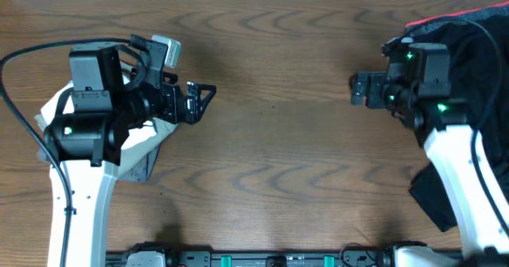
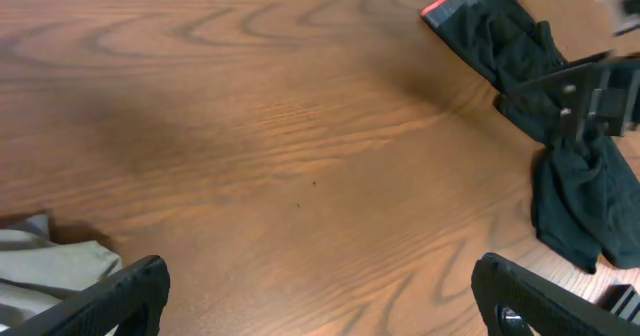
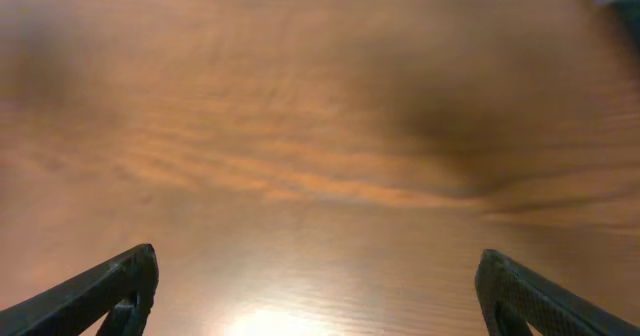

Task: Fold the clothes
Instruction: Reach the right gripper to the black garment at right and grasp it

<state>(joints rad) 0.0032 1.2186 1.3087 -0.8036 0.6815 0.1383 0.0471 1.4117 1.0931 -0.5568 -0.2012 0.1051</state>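
The left pincer (image 1: 203, 102) is released in the overhead view. Its jaws are spread over bare brown wood-grain worktop (image 1: 270, 156) at 9 o'clock and it holds nothing. The right pincer (image 1: 355, 90) faces it from 3 o'clock, likewise empty and apart from any cloth. The left is nearly still, while the right is moving quickly. A pale grey folded cloth (image 1: 147, 152) lies under the left arm at 8 o'clock, looking like a finished piece set aside. The crumpled black garment with a red hem (image 1: 477, 29) is heaped at 2 o'clock and partly hidden by the right arm. Its long axis appears to run down the right edge towards 4 o'clock, with the red hem at the far end. In the left wrist view, the two fingers sit wide apart in the bottom corners. The pale cloth peeks in at 8 o'clock, and the black garment stretches from its red hem at 1 o'clock down to 4 o'clock, bunched rather than flat. In the right wrist view, the fingers are equally spread over blurred bare wood, with no garment between them.
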